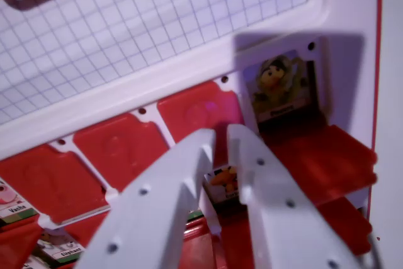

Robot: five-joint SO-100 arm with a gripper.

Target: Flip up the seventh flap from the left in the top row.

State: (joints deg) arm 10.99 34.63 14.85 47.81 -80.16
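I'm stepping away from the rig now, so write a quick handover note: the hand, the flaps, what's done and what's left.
Hand: fingers slightly apart, holding nothing, hovering over the red flap board.
Flaps: in the row nearest the white grid panel, the flap at the wrist view's right stands raised, showing a yellow character card; its red flap is folded out. The neighbouring flaps to its left lie flat.
Done: one flap is up at the row's end.
Left: I cannot count the whole row from this view, so check that it is the seventh, then withdraw the hand.

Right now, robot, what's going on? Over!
Tool nearly closed, empty, over red flaps. Rightmost top flap up, picture showing. Flap beside it down. Nothing blocking.
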